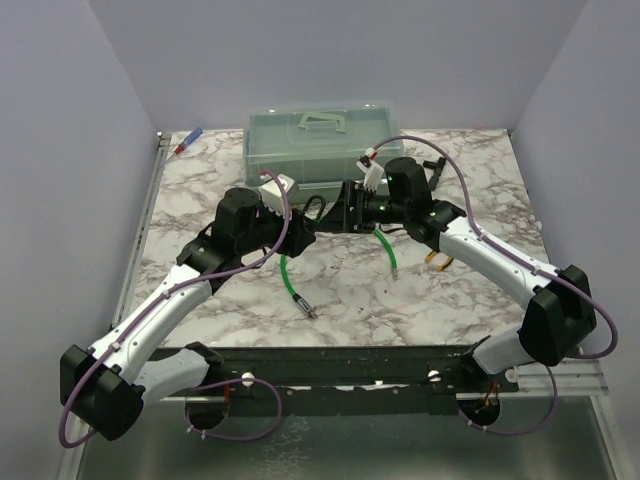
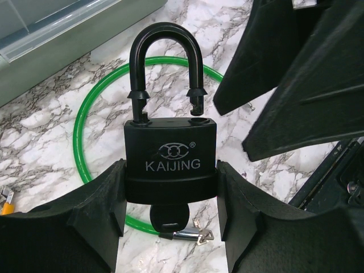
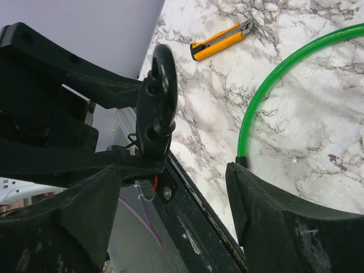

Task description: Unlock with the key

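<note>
Two arms meeting over the middle of a marble table [image 1: 200, 180], seen from above and from each wrist. In the left wrist view the left gripper [image 2: 170, 176] occupies the lower half of the frame, its fingers [image 2: 96, 210] pinching the body of a black padlock [image 2: 170, 159] from both sides and holding it upright at centre frame. The shackle [image 2: 165, 62] stands raised: its left leg enters the body, while the notched end of its right leg hangs free just above its hole. The key [image 2: 169, 219] sits at the lower centre of this frame, its round black head touching the underside of the padlock between the two fingers. Its blade is hidden, and the silver end of the green cable shows just beside the head. In the right wrist view the right gripper [image 3: 173, 170] faces the padlock edge-on from the lower part of the frame. Its fingers [image 3: 273, 216] are spread wide, with nothing between them and no contact with the lock. A green cable [image 2: 79, 136] loops on the table behind the padlock. An orange utility knife [image 3: 220, 41] lies at the top centre of the right wrist view. In the overhead view a clear lidded box [image 1: 310, 145] stands at top centre, and a blue and red marker [image 1: 188, 141] lies at the upper left.
</note>
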Motion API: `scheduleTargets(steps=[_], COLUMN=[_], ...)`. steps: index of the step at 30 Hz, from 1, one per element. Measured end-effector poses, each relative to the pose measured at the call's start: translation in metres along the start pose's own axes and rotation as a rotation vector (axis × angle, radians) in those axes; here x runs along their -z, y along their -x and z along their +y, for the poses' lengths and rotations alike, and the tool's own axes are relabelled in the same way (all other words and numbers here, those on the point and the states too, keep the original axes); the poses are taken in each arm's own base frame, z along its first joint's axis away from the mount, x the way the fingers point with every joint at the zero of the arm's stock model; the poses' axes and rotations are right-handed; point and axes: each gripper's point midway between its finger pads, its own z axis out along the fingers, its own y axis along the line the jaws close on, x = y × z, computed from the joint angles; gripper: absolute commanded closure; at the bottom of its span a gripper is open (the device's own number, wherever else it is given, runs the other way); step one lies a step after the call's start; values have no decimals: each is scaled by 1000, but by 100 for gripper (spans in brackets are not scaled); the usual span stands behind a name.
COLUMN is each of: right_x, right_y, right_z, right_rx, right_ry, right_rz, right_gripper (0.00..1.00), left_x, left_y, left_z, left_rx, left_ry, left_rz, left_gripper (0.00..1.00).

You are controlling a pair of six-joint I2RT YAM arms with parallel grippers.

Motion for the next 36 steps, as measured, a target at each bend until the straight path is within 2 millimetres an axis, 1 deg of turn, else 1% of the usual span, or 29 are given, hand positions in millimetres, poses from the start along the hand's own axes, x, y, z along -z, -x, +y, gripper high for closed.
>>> scheduleTargets(steps=[6,12,14,18,23,27,32,34,36], right_x=[-9,-16,-18,-23,-27,-29,-33,-33,-34], right_y=[-2,-2,0,5,4,2,-2,-3,-4], right_z=[-4,-9,-8,-7,-5,-3,0,0,1], right_rx=[-11,-24,-25,-21,-25,-28,-28,-28,-29], right_ry=[14,16,18,28,57,77,99,104,110], right_rz=[18,24,23,19,31,46,68,72,77], right_gripper=[28,37,39,45,55,57,62,66,75], left_x=[-1,-1,-2,-2,-2,-4,-5,-5,-5], left_y=[2,2,0,-1,-3,-6,-7,-8,-9], left_z=[-3,-6,-5,-4,-3,-2,-2,-2,-2], left_rx=[-5,-7,-5,-3,-1,1,3,4,5], left_ry=[-20,-36,-35,-35,-32,-31,-30,-30,-30], left_rz=[-9,-12,-9,-7,-3,6,11,13,16], left_gripper=[100,100,100,100,100,100,99,99,99])
